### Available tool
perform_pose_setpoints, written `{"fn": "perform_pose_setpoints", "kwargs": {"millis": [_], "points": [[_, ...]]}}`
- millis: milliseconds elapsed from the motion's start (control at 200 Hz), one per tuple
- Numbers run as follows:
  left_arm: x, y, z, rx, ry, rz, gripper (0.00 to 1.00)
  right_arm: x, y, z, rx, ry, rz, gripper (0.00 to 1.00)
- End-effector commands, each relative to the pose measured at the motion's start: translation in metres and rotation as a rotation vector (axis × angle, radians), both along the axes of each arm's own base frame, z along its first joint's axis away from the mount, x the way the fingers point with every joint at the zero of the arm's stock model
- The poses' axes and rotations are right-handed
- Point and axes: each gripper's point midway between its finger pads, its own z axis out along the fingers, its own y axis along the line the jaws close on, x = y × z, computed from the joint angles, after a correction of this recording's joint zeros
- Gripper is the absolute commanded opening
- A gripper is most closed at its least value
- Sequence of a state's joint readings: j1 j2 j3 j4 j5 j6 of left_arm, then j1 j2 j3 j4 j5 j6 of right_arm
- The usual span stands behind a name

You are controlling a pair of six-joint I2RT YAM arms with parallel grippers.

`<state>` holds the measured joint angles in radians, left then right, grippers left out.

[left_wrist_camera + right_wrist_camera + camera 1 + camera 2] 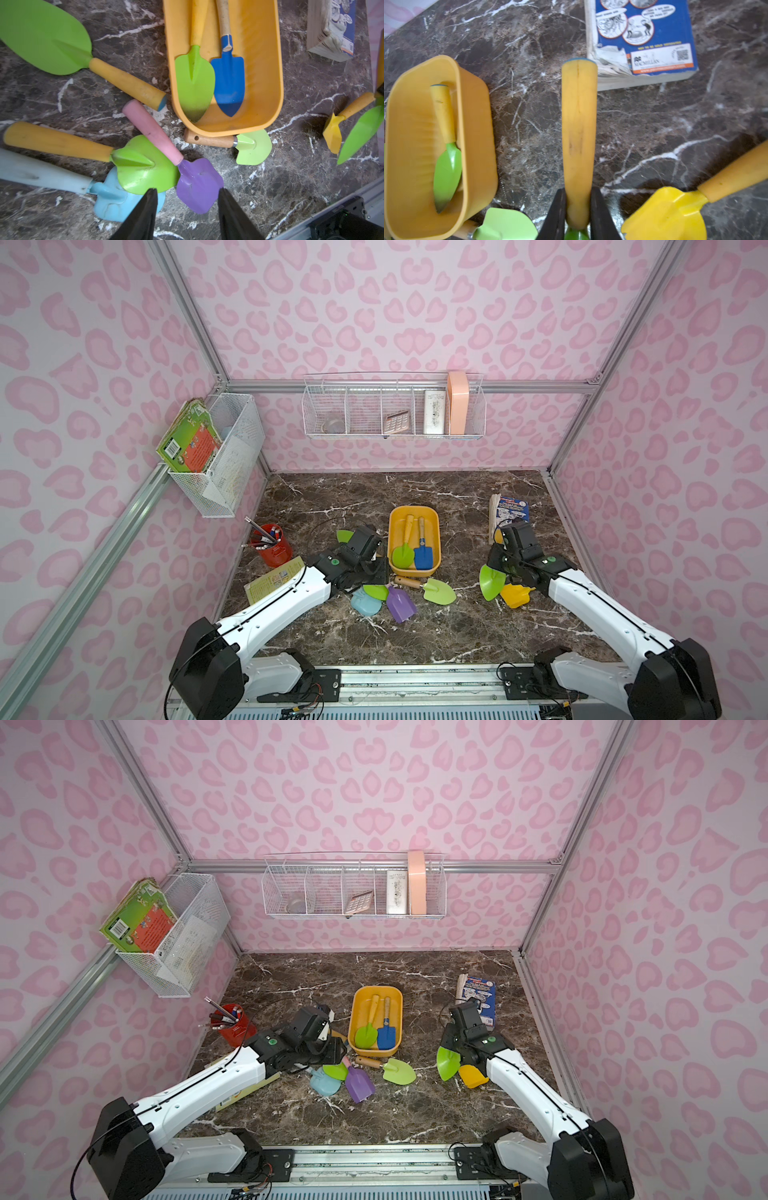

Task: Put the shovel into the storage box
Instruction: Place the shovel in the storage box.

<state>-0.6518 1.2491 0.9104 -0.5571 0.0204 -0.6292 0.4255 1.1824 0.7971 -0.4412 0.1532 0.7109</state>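
right claw [578,207] is pinching the yellow handle [579,128] of the held shovel [491,581]. its fingers are clamped either side, just above the green blade, and the handle points out ahead of the claw toward the book [654,41]. the blade looks tipped up off the table [415,635], though contact is hard to call. the box [414,508] sits to this claw's left, well apart, with open marble between.

left claw [187,191] is spread with nothing between the fingers, hovering right over the blade of the purple shovel [199,178]. the box is just ahead of it and to its right.

score so far: two in the box, the boxed green shovel [403,553] and the blue shovel [423,556], side by side.

one is in hand and six are loose:
- under the left claw are the purple one, the pale blue shovel [112,197] and the overlapping green shovel [143,166], whose blade lies on the pale blue one.
- beyond that claw lies the large green shovel [41,37].
- the wooden-handled shovel [252,147] lies tucked against the box's near end.
- the yellow shovel [670,209] lies just beside the right claw.

by my reckoning that's barely a quarter done. the held one needs carrying left over the rim and letting go.
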Motion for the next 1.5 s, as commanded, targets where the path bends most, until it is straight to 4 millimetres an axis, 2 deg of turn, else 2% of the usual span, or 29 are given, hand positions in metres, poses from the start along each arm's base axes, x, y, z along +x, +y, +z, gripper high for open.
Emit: {"fn": "perform_pose_setpoints", "kwargs": {"millis": [0, 265, 455, 590, 655, 665, 685, 920, 1130, 1495], "points": [[-0.003, 0.014, -0.004, 0.023, 0.025, 0.041, 0.52, 0.017, 0.024, 0.018, 0.007, -0.048, 0.067, 0.16], [0.0, 0.035, -0.002, -0.016, 0.049, 0.107, 0.52, 0.047, 0.104, 0.042, 0.054, -0.102, 0.207, 0.16], [-0.001, 0.04, -0.001, -0.02, 0.055, 0.114, 0.52, 0.07, 0.152, 0.058, 0.104, -0.132, 0.268, 0.16], [-0.002, 0.04, -0.002, -0.025, 0.059, 0.116, 0.52, 0.086, 0.176, 0.051, 0.125, -0.114, 0.282, 0.16], [-0.003, 0.041, -0.003, -0.024, 0.061, 0.119, 0.52, 0.09, 0.182, 0.038, 0.123, -0.083, 0.279, 0.16], [-0.003, 0.041, -0.004, -0.025, 0.062, 0.121, 0.52, 0.095, 0.186, 0.045, 0.132, -0.099, 0.281, 0.16], [-0.004, 0.042, -0.004, -0.025, 0.063, 0.12, 0.52, 0.098, 0.19, 0.046, 0.134, -0.1, 0.281, 0.16], [-0.008, 0.044, -0.01, -0.021, 0.075, 0.125, 0.52, 0.11, 0.211, 0.019, 0.137, -0.048, 0.273, 0.16], [-0.01, 0.047, -0.01, -0.017, 0.071, 0.128, 0.52, 0.109, 0.222, -0.014, 0.128, 0.016, 0.282, 0.16], [-0.01, 0.047, -0.01, -0.015, 0.076, 0.127, 0.51, 0.104, 0.224, -0.057, 0.094, 0.094, 0.266, 0.18]]}}
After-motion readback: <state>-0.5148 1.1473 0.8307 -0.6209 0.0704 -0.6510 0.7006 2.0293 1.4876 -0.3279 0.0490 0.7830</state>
